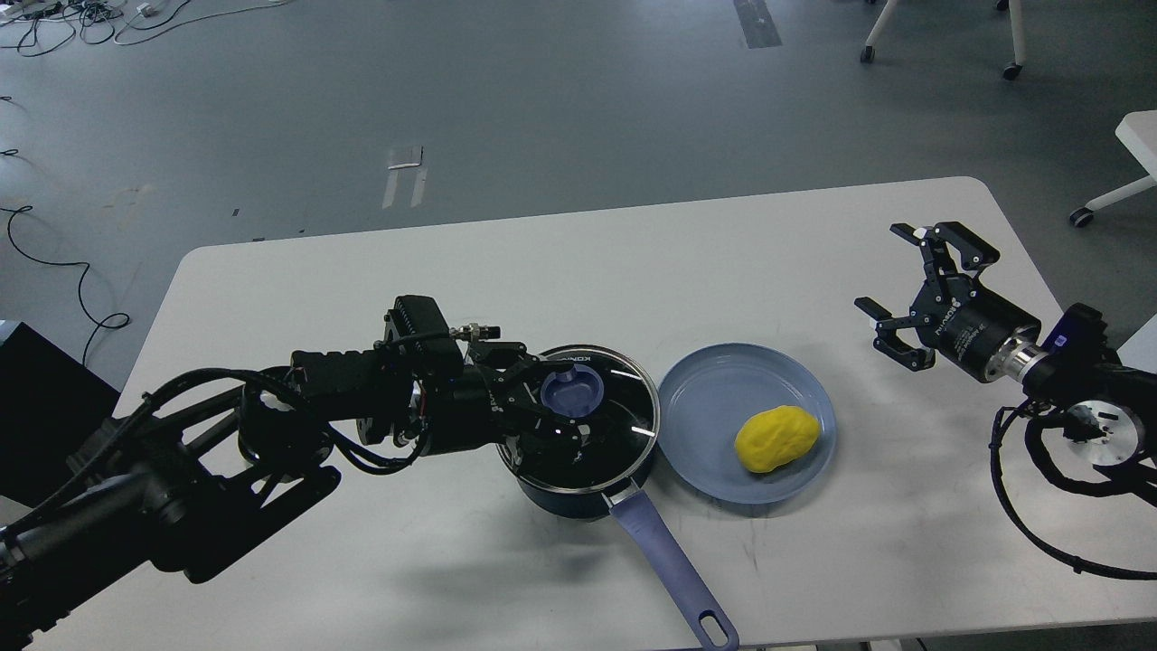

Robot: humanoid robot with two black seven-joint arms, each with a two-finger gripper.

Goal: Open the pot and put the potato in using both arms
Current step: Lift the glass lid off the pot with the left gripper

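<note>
The black pot (578, 470) stands at the table's middle with its glass lid (615, 416) on and its blue-purple handle (664, 565) pointing to the front right. My left gripper (553, 398) reaches in from the left and is half closed, with black fingers on either side of the lid's blue knob (572, 391), low over the lid. The yellow potato (776, 438) lies on a flat blue plate (714, 398) just right of the pot. My right gripper (890, 282) is open and empty, hovering to the right of the plate.
The white table (633, 262) ends close behind the pot's handle at the front edge. Black cables (1039, 524) loop on the table at the far right under my right arm. Grey floor with chair legs lies beyond the table.
</note>
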